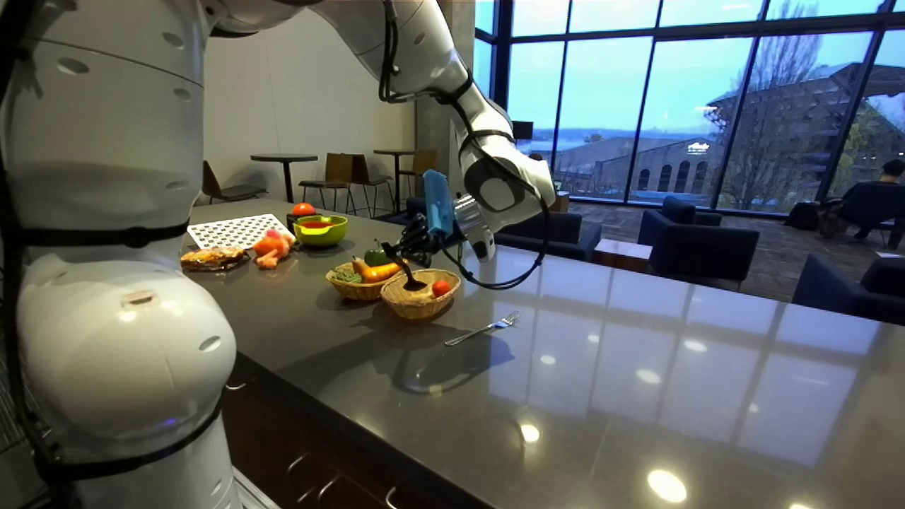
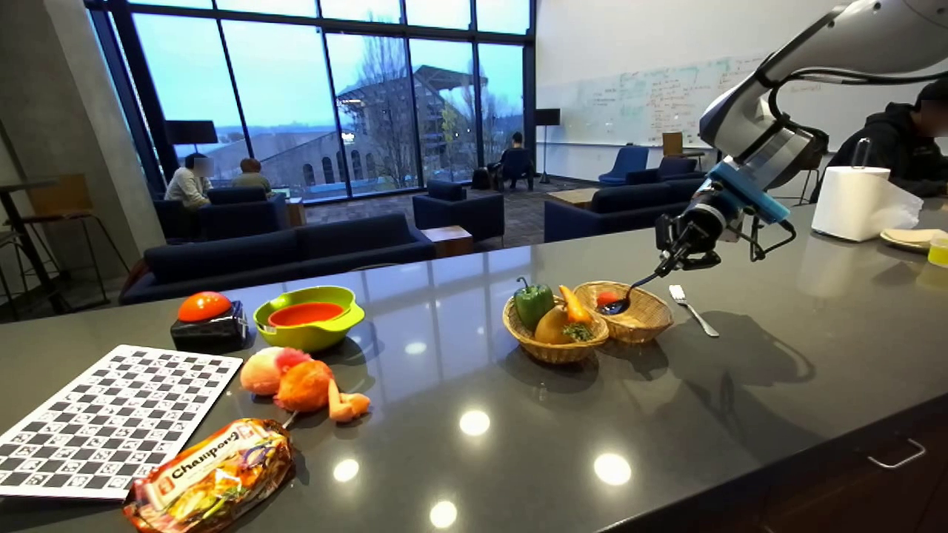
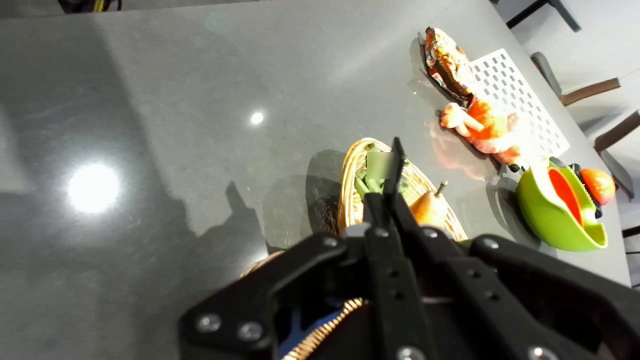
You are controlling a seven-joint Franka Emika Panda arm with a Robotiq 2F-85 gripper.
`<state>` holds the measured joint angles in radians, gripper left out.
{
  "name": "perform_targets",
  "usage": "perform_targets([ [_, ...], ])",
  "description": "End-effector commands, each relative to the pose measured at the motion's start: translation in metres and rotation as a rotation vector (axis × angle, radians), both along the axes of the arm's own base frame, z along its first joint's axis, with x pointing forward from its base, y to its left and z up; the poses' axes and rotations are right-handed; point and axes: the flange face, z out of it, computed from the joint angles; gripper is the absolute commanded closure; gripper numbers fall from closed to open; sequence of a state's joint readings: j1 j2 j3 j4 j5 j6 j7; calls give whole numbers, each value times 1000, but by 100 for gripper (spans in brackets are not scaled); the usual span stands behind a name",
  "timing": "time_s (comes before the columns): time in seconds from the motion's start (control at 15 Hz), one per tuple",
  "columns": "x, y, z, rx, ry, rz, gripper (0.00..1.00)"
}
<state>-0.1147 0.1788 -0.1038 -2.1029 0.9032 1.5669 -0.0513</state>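
My gripper (image 1: 393,249) is shut on the handle of a black spoon (image 1: 415,285). In the wrist view the dark handle (image 3: 398,156) sticks out beyond the closed fingertips (image 3: 382,212). The spoon's bowl (image 2: 616,306) hangs in or just over a wicker basket (image 2: 646,329), next to a red tomato (image 2: 607,297); contact is unclear. A second wicker basket (image 2: 552,352) stands beside it with a green pepper (image 2: 533,303), a pear (image 2: 552,326), a carrot (image 2: 574,305) and a leafy green piece (image 2: 579,332). A fork (image 2: 693,309) lies on the counter near the baskets.
A green bowl with red inside (image 2: 307,333), an orange-topped black button (image 2: 209,333), a plush toy (image 2: 304,383), a noodle packet (image 2: 215,474) and a checkered board (image 2: 111,422) stand along the counter. A paper towel roll (image 2: 849,203) stands at the opposite end.
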Motion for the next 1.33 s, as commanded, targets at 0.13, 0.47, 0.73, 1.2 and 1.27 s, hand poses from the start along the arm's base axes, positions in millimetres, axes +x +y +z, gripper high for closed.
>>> perform_targets([
  [0.13,-16,-3,-12,61,61,-86,99],
  [0.47,-17,-13,-22,114,38,-156,99],
  [0.73,-12,-29,-20,154,-10,-227,99],
  [1.2,-10,-48,-23,197,-26,-310,99],
  [1.27,-10,-49,-23,201,-28,-314,99],
])
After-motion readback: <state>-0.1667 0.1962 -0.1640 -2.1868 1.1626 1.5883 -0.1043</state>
